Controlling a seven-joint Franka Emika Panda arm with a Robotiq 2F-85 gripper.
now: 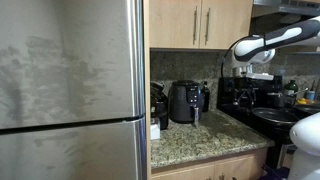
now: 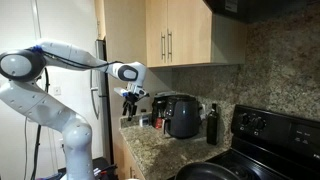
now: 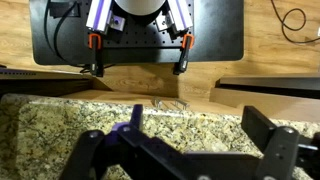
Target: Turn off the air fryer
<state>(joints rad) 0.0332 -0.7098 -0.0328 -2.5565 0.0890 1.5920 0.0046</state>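
**Fingers spread wide above the counter, apart from the air fryer**

My fingers (image 3: 88, 150) were spread wide in the wrist view, one dark finger at the lower left of the frame and its partner at the lower right, with nothing between them. My gripper (image 3: 175, 135) hung over the speckled granite counter (image 3: 40, 120), whose front edge ran across the middle of that frame. Above the edge were wood-coloured surfaces and a black plate (image 3: 140, 30) with orange-tipped clamps.

In an exterior view my gripper (image 2: 130, 102) pointed down at centre left, in the air over the near end of the counter and touching nothing. The air fryer (image 2: 183, 116) stood just right of the middle, on the counter under the wooden cabinets (image 2: 180, 35), apart from my gripper. A dark bottle (image 2: 211, 125) stood to its right, and the black stove (image 2: 275, 130) filled the lower right.

In an exterior view the air fryer (image 1: 188, 102) sat at mid-frame against the back wall, with its handle pointing down. My gripper (image 1: 240, 72) hung up and to its right. The steel refrigerator (image 1: 70, 90) filled the left half.
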